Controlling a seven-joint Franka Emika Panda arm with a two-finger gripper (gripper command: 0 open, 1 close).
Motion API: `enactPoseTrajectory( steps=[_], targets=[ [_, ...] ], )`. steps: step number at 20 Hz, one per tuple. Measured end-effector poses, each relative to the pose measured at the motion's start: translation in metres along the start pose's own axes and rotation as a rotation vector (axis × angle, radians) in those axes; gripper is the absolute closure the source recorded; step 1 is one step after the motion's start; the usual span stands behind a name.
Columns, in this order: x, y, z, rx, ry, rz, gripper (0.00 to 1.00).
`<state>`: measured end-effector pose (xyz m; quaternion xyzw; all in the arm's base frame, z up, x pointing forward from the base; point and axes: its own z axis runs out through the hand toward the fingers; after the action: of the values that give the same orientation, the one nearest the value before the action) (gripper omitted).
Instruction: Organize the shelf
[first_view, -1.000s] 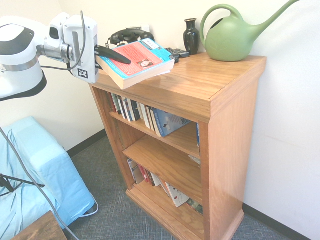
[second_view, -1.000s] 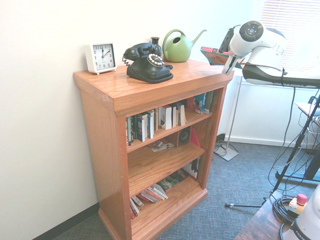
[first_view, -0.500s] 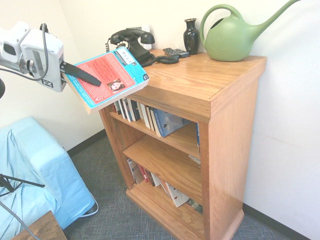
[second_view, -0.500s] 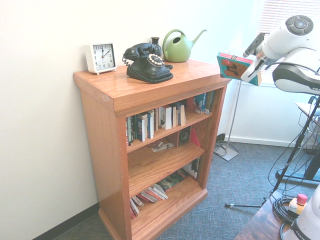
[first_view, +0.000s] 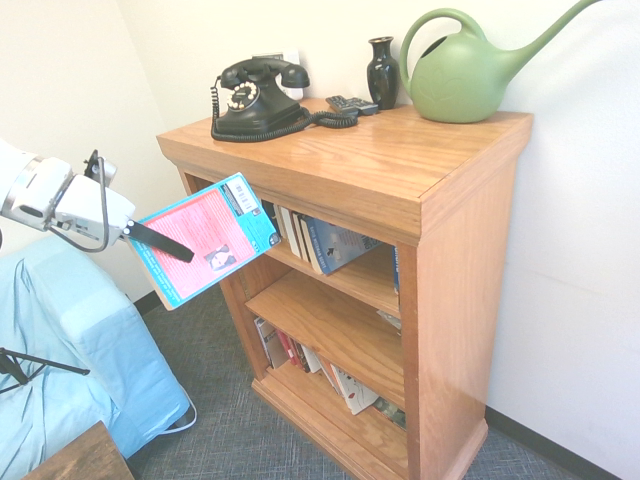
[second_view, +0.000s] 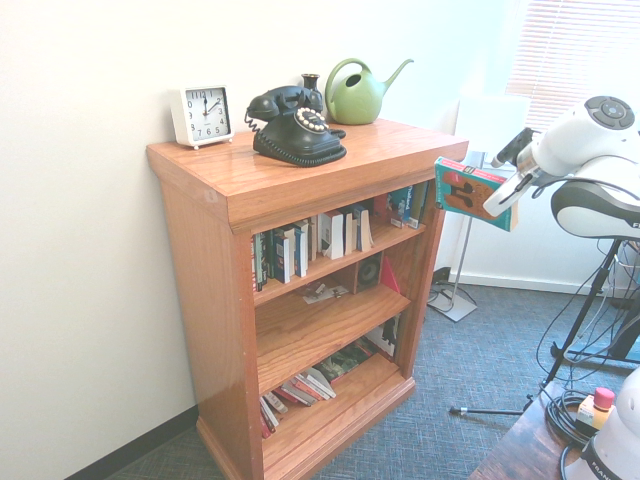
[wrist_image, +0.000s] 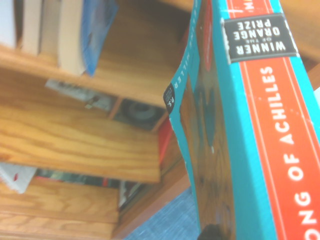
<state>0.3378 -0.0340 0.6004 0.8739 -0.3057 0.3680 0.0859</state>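
a teal and red paperback (first_view: 205, 237) is clamped tight in the gripper (first_view: 165, 243), held tilted just before the shelf (first_view: 420, 215).

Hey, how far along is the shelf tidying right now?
Done: the teal and red book is off the shelf top, where the phone, vase and watering can show in this view. In hand: the end effector grips the book in front of the top tier. Left: slotting it in among the standing books.
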Motion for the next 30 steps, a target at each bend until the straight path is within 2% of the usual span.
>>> enactPoseTrajectory(
  steps=[6,13,20,30],
  targets=[
    [-0.03,-0.003,0.057,0.032,-0.046,0.025,1.0],
    [-0.053,-0.012,0.121,0.017,-0.104,0.003,1.0],
    [-0.051,-0.017,0.17,0.035,-0.103,0.043,1.0],
    [-0.022,-0.068,0.217,0.083,-0.071,0.066,1.0]
  ],
)
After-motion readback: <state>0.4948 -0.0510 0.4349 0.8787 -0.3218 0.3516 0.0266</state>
